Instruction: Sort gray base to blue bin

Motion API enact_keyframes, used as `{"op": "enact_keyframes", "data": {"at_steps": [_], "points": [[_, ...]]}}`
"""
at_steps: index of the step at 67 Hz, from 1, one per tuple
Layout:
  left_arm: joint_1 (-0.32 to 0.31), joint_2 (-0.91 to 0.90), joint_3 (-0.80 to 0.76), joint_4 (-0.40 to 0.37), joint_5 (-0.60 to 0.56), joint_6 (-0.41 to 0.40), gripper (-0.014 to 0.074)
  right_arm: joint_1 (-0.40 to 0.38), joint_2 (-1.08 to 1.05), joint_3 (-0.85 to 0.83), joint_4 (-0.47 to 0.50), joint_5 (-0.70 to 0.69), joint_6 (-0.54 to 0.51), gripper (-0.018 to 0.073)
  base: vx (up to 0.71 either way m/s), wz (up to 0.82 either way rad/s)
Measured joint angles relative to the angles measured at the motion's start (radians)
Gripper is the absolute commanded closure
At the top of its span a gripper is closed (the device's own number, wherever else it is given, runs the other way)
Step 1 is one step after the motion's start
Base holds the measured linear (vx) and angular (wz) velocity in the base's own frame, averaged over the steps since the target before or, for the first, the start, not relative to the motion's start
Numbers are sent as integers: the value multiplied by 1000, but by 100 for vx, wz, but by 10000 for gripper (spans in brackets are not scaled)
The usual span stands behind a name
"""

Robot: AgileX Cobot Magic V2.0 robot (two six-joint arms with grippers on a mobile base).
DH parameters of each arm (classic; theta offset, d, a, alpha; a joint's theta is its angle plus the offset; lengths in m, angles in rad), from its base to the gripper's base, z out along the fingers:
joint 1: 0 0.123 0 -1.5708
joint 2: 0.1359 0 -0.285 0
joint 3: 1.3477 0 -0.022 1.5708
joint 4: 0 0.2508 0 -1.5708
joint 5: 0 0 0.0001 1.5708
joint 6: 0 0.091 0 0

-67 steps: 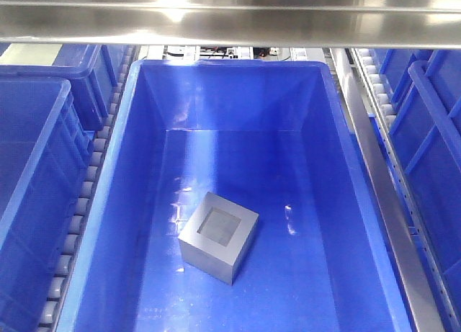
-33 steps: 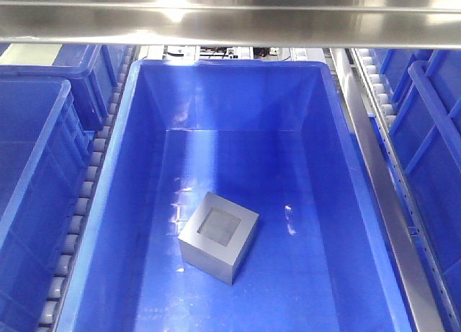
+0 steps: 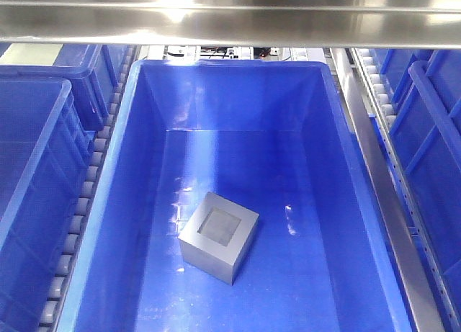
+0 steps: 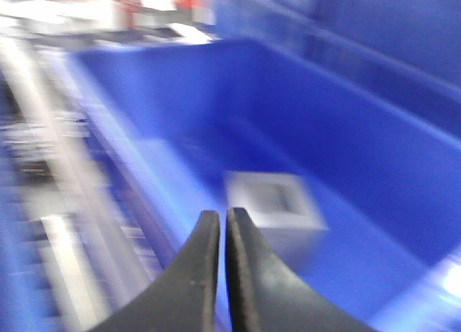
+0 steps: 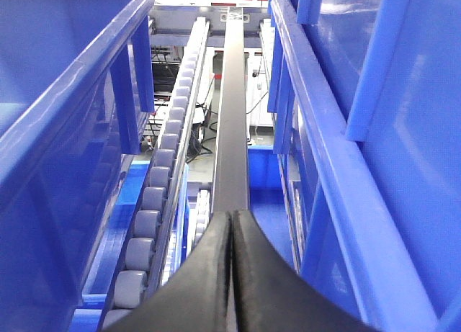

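The gray base [image 3: 219, 237] is seen lying inside the blue bin [image 3: 122, 202], recess up; both grippers' fingers, left [image 4: 217, 235] and right [image 5: 231, 235], are pressed together, nothing held.

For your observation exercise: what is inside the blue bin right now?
Only the gray base rests on the floor of the blue bin, its recessed opening facing up. The floor beneath the block is covered, and the bin's nearest end is out of view.

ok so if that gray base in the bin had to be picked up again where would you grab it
Probably from straight above, closing on two opposite outer side walls of the gray base. It sits flat on the blue bin floor, recess facing up, rotated diagonally to the walls, so the gripper would need turning to match. All four sides stand apart from the walls.
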Motion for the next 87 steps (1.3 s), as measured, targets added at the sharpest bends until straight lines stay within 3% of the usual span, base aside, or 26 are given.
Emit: {"op": "enact_keyframes", "data": {"at_steps": [16, 32, 39, 53, 87], "points": [[252, -50, 113, 55, -171, -2, 605, 0, 0, 0, 0, 0, 0, 564, 0, 0], [403, -124, 263, 59, -235, -3, 605, 0, 0, 0, 0, 0, 0, 564, 0, 0], [418, -149, 342, 84, -313, -33, 605, 0, 0, 0, 0, 0, 0, 564, 0, 0], [420, -153, 361, 174, -325, -129, 605, 0, 0, 0, 0, 0, 0, 564, 0, 0], [420, -153, 363, 185, -325, -137, 605, 0, 0, 0, 0, 0, 0, 564, 0, 0]]}}
